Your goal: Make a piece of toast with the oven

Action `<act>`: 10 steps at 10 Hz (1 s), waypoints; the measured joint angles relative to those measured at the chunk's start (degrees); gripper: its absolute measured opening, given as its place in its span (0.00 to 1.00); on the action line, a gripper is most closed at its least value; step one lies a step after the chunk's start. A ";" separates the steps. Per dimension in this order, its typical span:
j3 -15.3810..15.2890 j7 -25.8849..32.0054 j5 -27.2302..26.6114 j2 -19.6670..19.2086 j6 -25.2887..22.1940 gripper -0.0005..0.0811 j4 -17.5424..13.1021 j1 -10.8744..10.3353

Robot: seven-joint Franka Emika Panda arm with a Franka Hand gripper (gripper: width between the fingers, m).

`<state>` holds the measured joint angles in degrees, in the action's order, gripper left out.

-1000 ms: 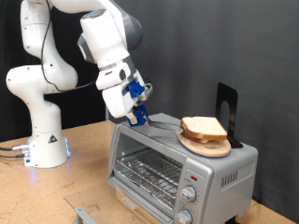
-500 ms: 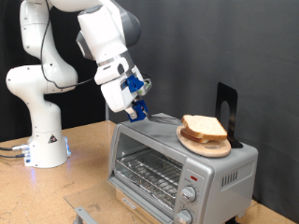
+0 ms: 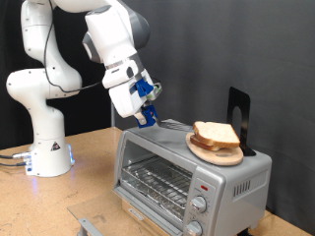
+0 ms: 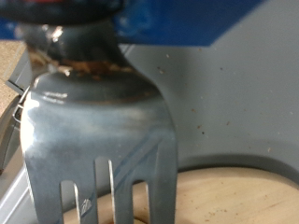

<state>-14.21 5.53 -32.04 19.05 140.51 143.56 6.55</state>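
Hovering over the silver-grey toaster oven (image 3: 187,172), the white arm's gripper (image 3: 147,115) clamps a metal fork (image 4: 101,140).
Tines aim at pale crusted bread slices (image 3: 216,136) on the round wooden board (image 3: 215,152), by the oven top's far edge.

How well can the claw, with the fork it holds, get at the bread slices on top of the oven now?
Probably yes. The claw holds a fork whose tines point toward the bread slices on the round wooden board atop the oven. Nothing visible stands between them.

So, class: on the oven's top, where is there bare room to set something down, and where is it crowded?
Bare metal lies on the oven top at the exterior view's left, under the gripper with its fork. The right is crowded: wooden board, bread slices, black stand.
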 joint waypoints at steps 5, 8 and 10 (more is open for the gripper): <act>-1.01 -5.16 1.28 -3.11 -1.88 0.54 -3.68 0.01; -1.14 -8.88 4.69 -4.93 -6.20 0.54 -6.18 0.06; -1.36 -11.40 6.61 -6.29 -7.17 0.54 -7.48 0.09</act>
<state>-15.56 -5.87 -25.43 12.76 133.33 136.08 6.64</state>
